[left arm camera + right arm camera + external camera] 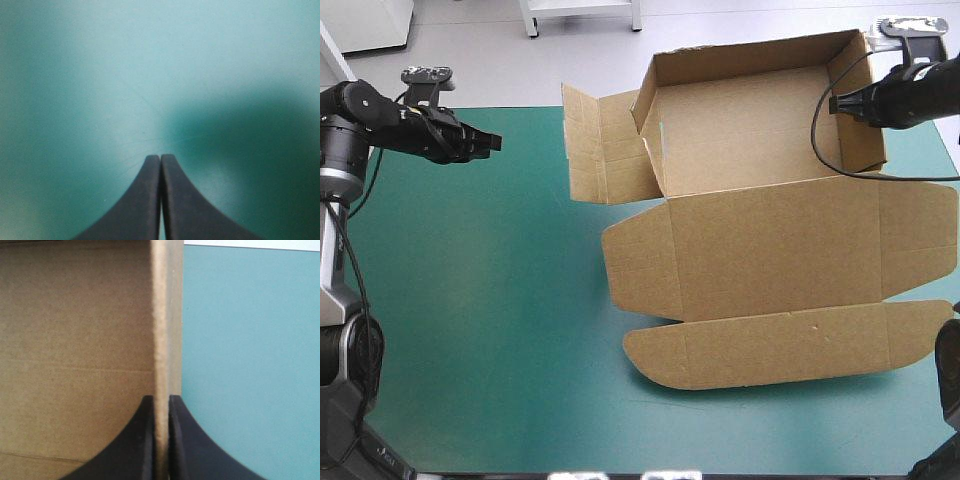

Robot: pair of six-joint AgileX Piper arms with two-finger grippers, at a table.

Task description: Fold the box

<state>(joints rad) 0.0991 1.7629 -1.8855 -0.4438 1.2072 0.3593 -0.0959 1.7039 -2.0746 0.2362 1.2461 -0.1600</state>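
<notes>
At ten o'clock my left jaws hang pressed together, empty, above the tabletop, well apart from the box. The box sits at one o'clock, its lid flat and its left flap splayed loose. My right jaws pinch its right wall. Tugging one-sided could swing the tray or crease that wall.

Table with teal-green cover fills foreground. Pale grey floor beyond far edge. White cabinet at far left corner. White stand legs beyond far edge, centre. Lighting even, diffuse.
</notes>
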